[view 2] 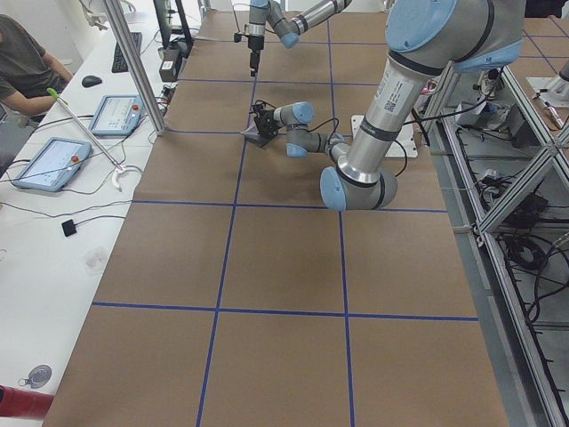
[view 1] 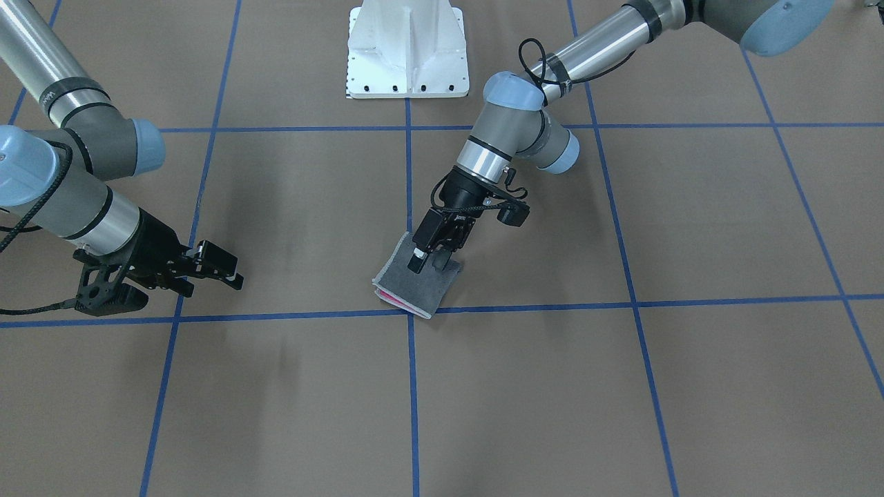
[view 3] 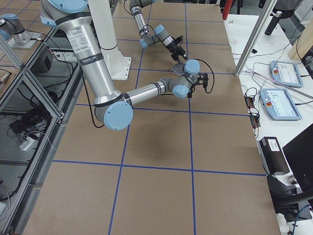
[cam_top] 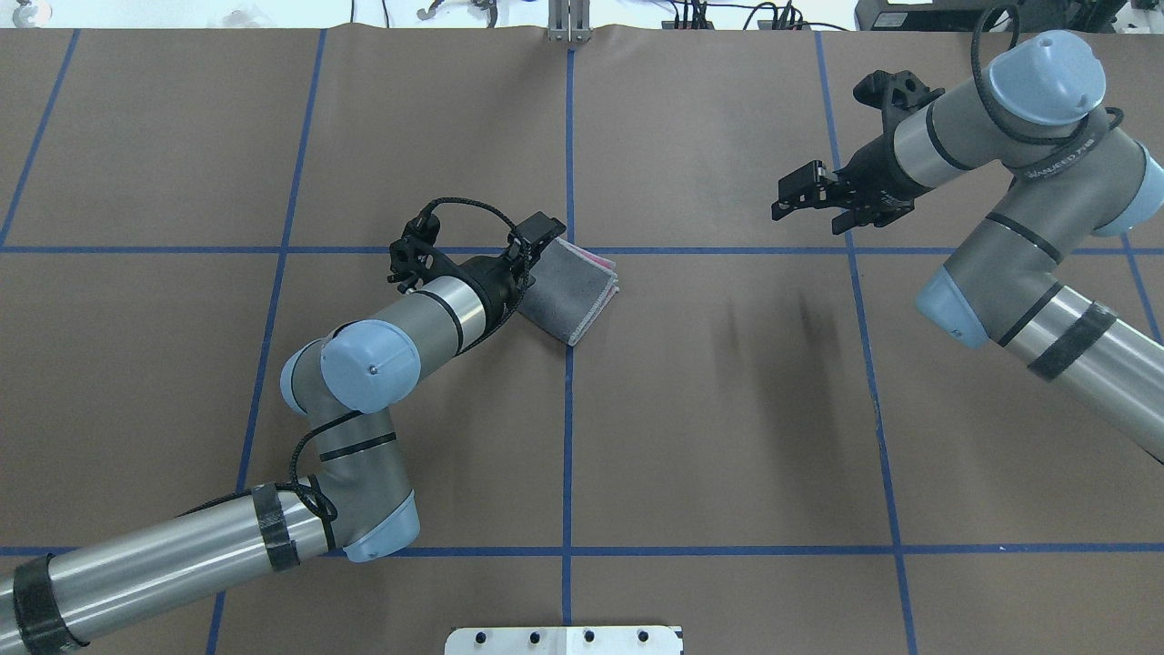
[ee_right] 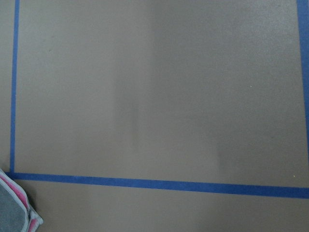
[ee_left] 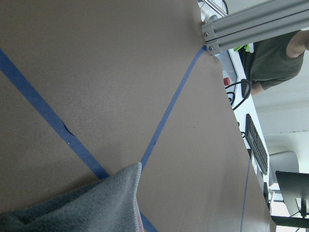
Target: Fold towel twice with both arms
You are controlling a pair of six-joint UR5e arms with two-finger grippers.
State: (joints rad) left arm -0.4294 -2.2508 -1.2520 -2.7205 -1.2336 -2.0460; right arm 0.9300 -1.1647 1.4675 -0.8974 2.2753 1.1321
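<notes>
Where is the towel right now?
Overhead view: the folded towel lies near the centre of the table, over a crossing of the blue tape lines, with the left claw on its left side.

The left end effector, jaws apart, is occupying the robot-side edge of the folded towel near the centre of the bench, blocking approach from that side. The right end effector is hovering well apart, with bare bench stretching between them. The white pedestal base is standing at the robot's edge.
</notes>
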